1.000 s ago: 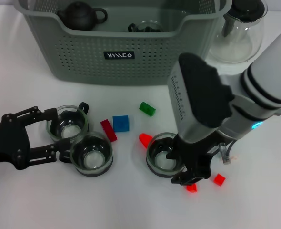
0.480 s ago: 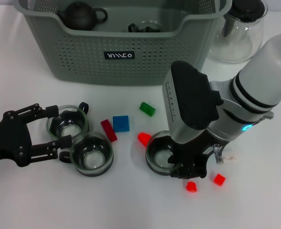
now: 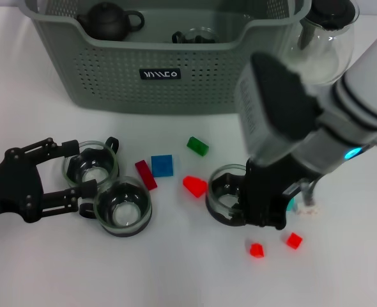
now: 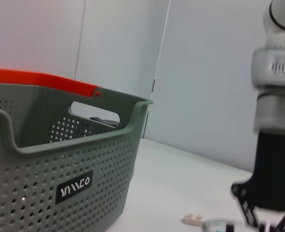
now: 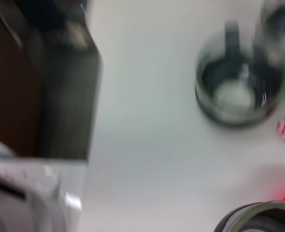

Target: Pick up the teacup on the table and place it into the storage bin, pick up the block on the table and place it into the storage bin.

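Right pincer: lower right of centre, closed on rim of glass teacup, cup at its left side, just above desk.
Bin: top of frame, straight up-frame from cup; right arm nearer.
Left pincer: lower left, wide around a second cup.
Change: cup and pincer shifted right and up-frame; red block now uncovered.

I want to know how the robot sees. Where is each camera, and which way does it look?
Head view: up on the head, looking down at the table; shows both arms, the right end effector at a teacup.
Left wrist view: low on the left arm, facing the storage bin; the right arm shows farther off.
Right wrist view: over the table, blurry cups.
Head and left wrist views share the bin.
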Controlling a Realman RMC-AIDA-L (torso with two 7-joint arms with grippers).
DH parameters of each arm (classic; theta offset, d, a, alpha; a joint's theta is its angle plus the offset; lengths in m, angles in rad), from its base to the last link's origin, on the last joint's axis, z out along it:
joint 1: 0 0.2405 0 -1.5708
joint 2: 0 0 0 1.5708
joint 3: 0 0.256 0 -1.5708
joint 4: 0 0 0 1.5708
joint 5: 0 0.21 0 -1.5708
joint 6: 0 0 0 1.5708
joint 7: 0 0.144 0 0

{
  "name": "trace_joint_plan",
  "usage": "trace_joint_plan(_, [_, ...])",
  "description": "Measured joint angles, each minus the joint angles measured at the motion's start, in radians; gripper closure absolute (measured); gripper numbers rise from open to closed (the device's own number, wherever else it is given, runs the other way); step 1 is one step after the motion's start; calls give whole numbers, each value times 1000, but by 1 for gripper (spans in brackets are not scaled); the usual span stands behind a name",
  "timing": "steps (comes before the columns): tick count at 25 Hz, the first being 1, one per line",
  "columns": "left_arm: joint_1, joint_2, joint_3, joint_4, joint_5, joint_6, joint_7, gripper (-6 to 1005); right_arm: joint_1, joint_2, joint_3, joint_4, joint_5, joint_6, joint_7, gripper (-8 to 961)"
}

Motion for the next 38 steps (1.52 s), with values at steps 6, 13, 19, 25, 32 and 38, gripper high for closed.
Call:
trace_joint_plan(6, [0,0,1,0,4,0,0,158,7,-6,485,-61,255,-235,-127,892])
trace_joint_plan(13, [-3,-2,3,-2,1,0,0,159,-7,-3,747,-73,602,-121,-137,896])
trace_joint_plan(19, [-17,-3,4,-13,3,0,-1,159,90,-11,608,-78,469,233,50,896])
trace_joint_plan(25, [-18,-7,4,-15,2,0,-4,158,323,-3,509,107,15,512,307,895])
trace_joint_plan(32, [-22,-13,5,-16,6,0,-9,158,600,-14,511,633,-264,753,398,896])
trace_joint_plan(38, [-18,-14,2,-15,7,0,-11,158,617,-20,508,711,-351,763,455,894])
